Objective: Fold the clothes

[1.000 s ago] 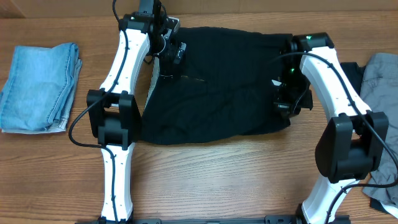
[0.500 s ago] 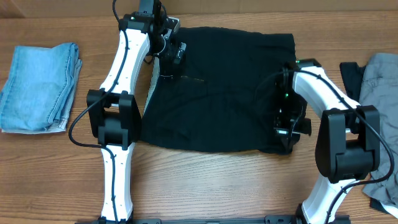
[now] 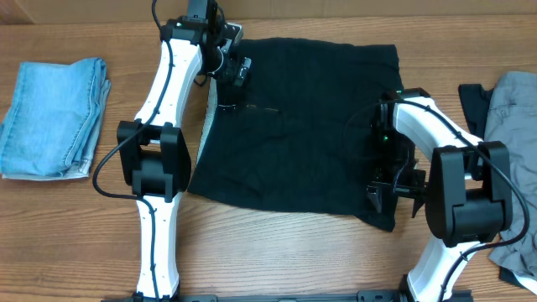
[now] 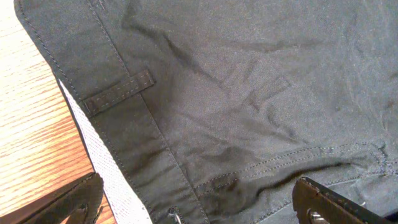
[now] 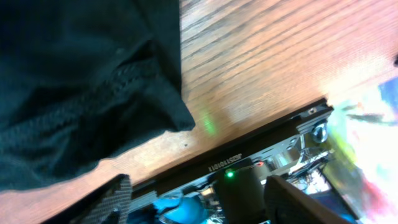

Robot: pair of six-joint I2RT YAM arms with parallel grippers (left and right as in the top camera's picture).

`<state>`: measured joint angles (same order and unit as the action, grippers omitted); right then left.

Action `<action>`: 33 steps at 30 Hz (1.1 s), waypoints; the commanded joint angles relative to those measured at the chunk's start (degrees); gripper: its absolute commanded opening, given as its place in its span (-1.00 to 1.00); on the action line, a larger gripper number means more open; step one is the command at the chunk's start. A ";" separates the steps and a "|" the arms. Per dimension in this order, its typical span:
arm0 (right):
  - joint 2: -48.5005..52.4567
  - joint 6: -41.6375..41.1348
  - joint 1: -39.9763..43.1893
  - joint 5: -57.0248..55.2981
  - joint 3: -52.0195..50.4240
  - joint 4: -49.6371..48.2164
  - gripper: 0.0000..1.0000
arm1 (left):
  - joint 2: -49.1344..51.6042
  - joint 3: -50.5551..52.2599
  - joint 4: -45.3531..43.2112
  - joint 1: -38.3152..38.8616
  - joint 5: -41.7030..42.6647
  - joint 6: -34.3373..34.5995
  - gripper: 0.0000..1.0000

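The clothes in play are black shorts [image 3: 302, 117] spread flat across the middle of the table. A strip of pale lining [image 3: 204, 126] shows along their left edge. My left gripper [image 3: 237, 71] hovers open over the shorts' upper left part. In the left wrist view it [image 4: 205, 210] straddles the waistband [image 4: 112, 93] and the white lining [image 4: 106, 168] with nothing held. My right gripper [image 3: 382, 195] is at the shorts' front right corner. In the right wrist view it [image 5: 205, 202] is open and empty, and the black hem [image 5: 74, 81] lies on the wood just beyond it.
A folded light-blue denim piece [image 3: 54, 117] lies at the far left. A grey garment [image 3: 516, 109] and a dark piece [image 3: 471, 101] lie at the right edge. The arm bases and a black rail [image 5: 249, 155] run along the table's front edge.
My right gripper dragged the shorts' right side toward the front edge, then opened and let the fabric go. The front right corner now lies lower. The left arm stayed put.
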<state>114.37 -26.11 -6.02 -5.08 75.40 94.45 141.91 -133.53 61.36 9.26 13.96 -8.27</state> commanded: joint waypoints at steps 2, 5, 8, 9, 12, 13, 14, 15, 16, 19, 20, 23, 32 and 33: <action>-6.86 -2.27 0.22 -1.33 3.48 -1.29 1.00 | 1.25 0.04 0.09 -0.24 0.50 0.15 1.00; -11.26 -1.97 0.22 -1.33 10.47 -3.23 1.00 | 1.25 0.04 0.07 -0.22 0.50 0.15 1.00; -15.45 0.94 0.22 -1.33 16.94 -7.82 1.00 | 1.25 0.04 0.07 -0.22 0.50 0.15 1.00; -16.52 1.03 0.33 -1.42 17.62 -9.60 1.00 | 1.25 0.04 0.07 -0.22 0.50 0.15 1.00; -17.38 1.05 2.16 -1.38 17.31 -14.67 0.69 | 1.25 0.04 0.09 -0.24 0.50 0.15 1.00; -17.38 1.03 2.80 -1.33 16.72 -15.47 0.54 | 1.25 0.04 0.07 -0.24 0.50 0.15 1.00; -17.38 1.03 3.48 -1.33 15.89 -16.31 0.50 | 1.25 0.04 0.09 -0.24 0.50 0.15 1.00; -17.38 1.05 4.52 -1.31 14.49 -17.57 0.45 | 1.25 0.04 0.09 -0.24 0.50 0.15 1.00; -17.38 1.05 5.64 -1.07 13.18 -18.75 0.36 | 1.25 0.04 0.09 -0.24 0.50 0.15 1.00; -17.27 5.31 10.27 8.92 8.09 -24.59 0.06 | 1.25 0.04 0.09 -0.22 0.50 0.15 1.00; -17.22 5.88 11.10 11.08 6.84 -25.92 0.06 | 1.25 0.04 0.07 -0.22 0.50 0.15 1.00; -17.22 6.45 12.68 14.86 2.91 -30.10 0.11 | 1.25 0.04 0.09 -0.24 0.50 0.15 1.00; -17.16 5.09 13.90 15.28 -4.59 -40.46 0.13 | 1.25 0.04 0.09 -0.22 0.50 0.15 1.00; -17.16 5.11 14.21 15.26 -5.53 -41.90 0.14 | 1.25 0.04 0.07 -0.24 0.50 0.15 1.00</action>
<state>97.08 -20.10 6.90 9.52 73.03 55.46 141.91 -133.53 61.36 9.26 13.96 -8.27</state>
